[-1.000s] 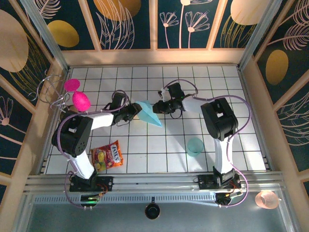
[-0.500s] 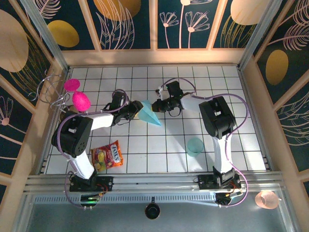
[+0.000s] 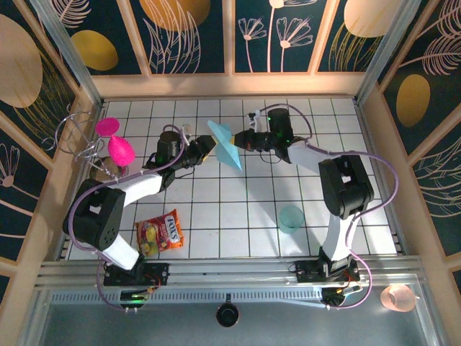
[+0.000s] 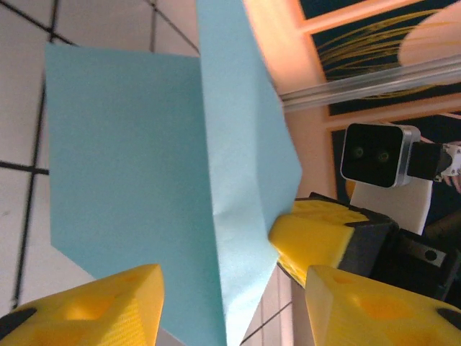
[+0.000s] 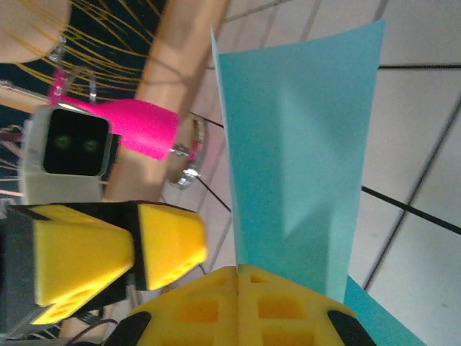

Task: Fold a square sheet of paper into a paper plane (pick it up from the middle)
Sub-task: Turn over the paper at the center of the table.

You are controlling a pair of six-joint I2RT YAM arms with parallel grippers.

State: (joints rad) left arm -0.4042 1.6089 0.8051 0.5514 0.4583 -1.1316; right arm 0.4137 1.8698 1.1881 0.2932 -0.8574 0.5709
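While the right gripper (image 5: 241,281) is pinched tight on the lower edge of the sheet of paper (image 5: 302,137), the light-blue sheet rises from its yellow fingers already creased. The left wrist view shows 1 long fold line with 1 flap laid over the flat layer. From above, the paper reads as a narrow pointed shape that seems lifted off the tiled table (image 3: 216,231), over its far half. The left gripper (image 3: 206,147) sits just beside the paper's near-left edge. Its jaws stand apart, 1 finger on each side of that edge in its own camera, and neither pad can be seen pressing the sheet. The teal cup (image 3: 291,218) and the snack bag (image 3: 160,232) lie well apart from the work, nearer the arm bases. My judgement is that the folding is partway done: the centre crease and at least 1 further fold are in, and the hold has passed to the right side alone. The next move likely calls for the left gripper to close on a free flap and bring it over, while the right holds the crease steady so the thin paper neither twists nor slips. Compared with 1 second ago, the paper has gone from low between the 2 grippers near the table's middle to higher and farther back. The right arm has stretched out with it, the left jaws have widened, and the right ones have closed.
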